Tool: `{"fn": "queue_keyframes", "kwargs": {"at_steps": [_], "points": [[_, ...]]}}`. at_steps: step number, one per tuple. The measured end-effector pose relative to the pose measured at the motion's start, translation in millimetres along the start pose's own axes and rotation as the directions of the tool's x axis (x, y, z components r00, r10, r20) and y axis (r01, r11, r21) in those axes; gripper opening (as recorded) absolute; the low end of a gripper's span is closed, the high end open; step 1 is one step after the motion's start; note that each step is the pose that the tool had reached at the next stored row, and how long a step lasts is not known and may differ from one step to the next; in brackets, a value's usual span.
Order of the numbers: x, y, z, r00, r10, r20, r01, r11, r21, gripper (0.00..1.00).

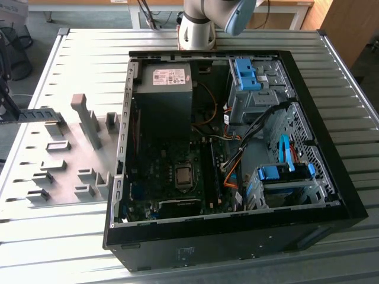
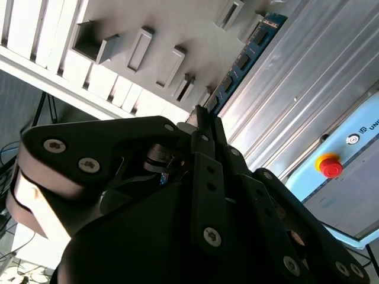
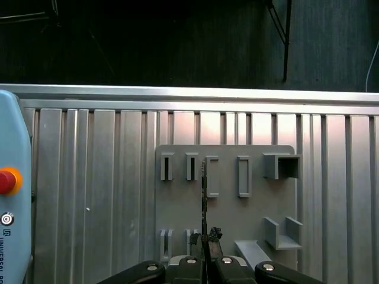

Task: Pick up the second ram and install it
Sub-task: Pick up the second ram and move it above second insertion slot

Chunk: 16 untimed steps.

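Over the holder plate, toward its edge on the exterior view's left: gripper clenched on the flat faces of the second ram, likely to keep the thin board from twisting. Appears edge-on in the first wrist view, above the plate's slots. Beyond the plate, on the exterior view's right: open computer case, well apart from the ram.

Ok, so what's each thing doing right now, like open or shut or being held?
gripper: shut on the second ram.
second ram: gripped at one end, by the grey holder plate, not in the computer.
computer case: lying on its side, open, panel off.
grey holder plate: flat on the table.
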<state>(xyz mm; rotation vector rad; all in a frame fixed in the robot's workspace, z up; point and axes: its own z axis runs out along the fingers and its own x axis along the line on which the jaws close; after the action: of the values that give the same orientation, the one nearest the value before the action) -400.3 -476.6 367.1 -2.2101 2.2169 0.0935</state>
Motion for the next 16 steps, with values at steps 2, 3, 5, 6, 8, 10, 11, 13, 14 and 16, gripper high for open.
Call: {"fn": "queue_keyframes", "kwargs": {"at_steps": [2,3,5,6,8,10,11,13,14,16], "points": [[-0.2,0.1,-2.6,1.0000,0.000,0.0000,0.000,1.0000,0.0000,0.14],[-0.3,0.1,-3.8,1.0000,0.000,0.0000,0.000,1.0000,0.0000,0.14],[-0.5,0.2,-6.3,1.0000,0.000,0.0000,0.000,1.0000,-0.0001,0.14],[-0.6,0.3,-7.4,1.0000,0.000,0.0000,0.000,1.0000,0.0000,0.14],[-0.7,0.4,-9.8,1.0000,0.000,0.0000,0.000,1.0000,0.0000,0.14],[-0.9,0.5,-12.2,1.0000,0.000,0.0000,0.000,1.0000,0.0000,0.14],[-1.0,0.5,-13.2,1.0000,0.000,0.0000,0.000,1.0000,0.0000,0.14],[-1.2,0.6,-15.1,1.0000,0.000,-0.0001,0.000,1.0000,-0.0001,0.14],[-1.2,0.6,-15.9,1.0000,0.000,0.0000,0.000,1.0000,0.0000,0.14],[-1.4,0.7,-17.5,1.0000,0.000,0.0000,0.000,1.0000,0.0000,0.14]]}}
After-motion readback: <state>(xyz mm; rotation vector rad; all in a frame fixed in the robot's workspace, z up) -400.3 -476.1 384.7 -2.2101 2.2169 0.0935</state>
